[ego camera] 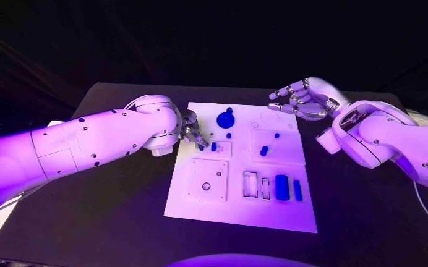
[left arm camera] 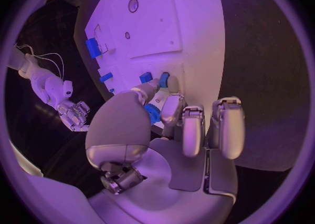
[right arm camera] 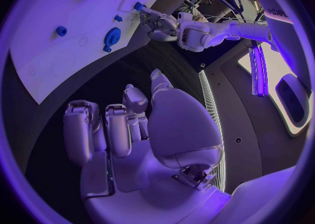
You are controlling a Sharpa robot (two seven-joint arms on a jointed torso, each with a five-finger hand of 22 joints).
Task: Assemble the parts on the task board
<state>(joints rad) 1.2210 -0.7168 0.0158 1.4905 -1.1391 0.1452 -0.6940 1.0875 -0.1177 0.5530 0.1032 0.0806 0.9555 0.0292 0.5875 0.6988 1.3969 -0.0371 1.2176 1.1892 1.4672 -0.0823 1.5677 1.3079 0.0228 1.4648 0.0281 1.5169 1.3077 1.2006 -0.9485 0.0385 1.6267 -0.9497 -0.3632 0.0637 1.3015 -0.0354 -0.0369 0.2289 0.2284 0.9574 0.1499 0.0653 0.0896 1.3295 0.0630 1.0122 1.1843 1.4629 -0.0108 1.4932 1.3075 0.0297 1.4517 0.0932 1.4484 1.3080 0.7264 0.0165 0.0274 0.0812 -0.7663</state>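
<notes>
- The left hand [ego camera: 190, 132] is down at the left edge of the task board [ego camera: 214, 208], pinching a small blue part [left arm camera: 163, 80] between thumb and fingertip, just over the board's middle-left.
- The right hand [ego camera: 302, 101] hangs above the board's far right corner, fingers half curled and apart, holding nothing.
- Other blue parts sit on the board: a round disc piece [ego camera: 225, 118] at the far middle, a short peg [ego camera: 264, 151] right of centre, and two long bars [ego camera: 282, 186] beside the empty near right slots.
- As I judge it, the pinched part could go in tilted, because the grip is only at the fingertips and the fingers hide the socket from above.
- A hard push could also slide the plate itself; I can't see anything fixing it to the table.
- The left forearm sits close over the board's left side, so a careless sweep might knock loose pieces.
- The table [ego camera: 107, 217] is matte black, the room behind is dark, and coloured light washes over everything.
</notes>
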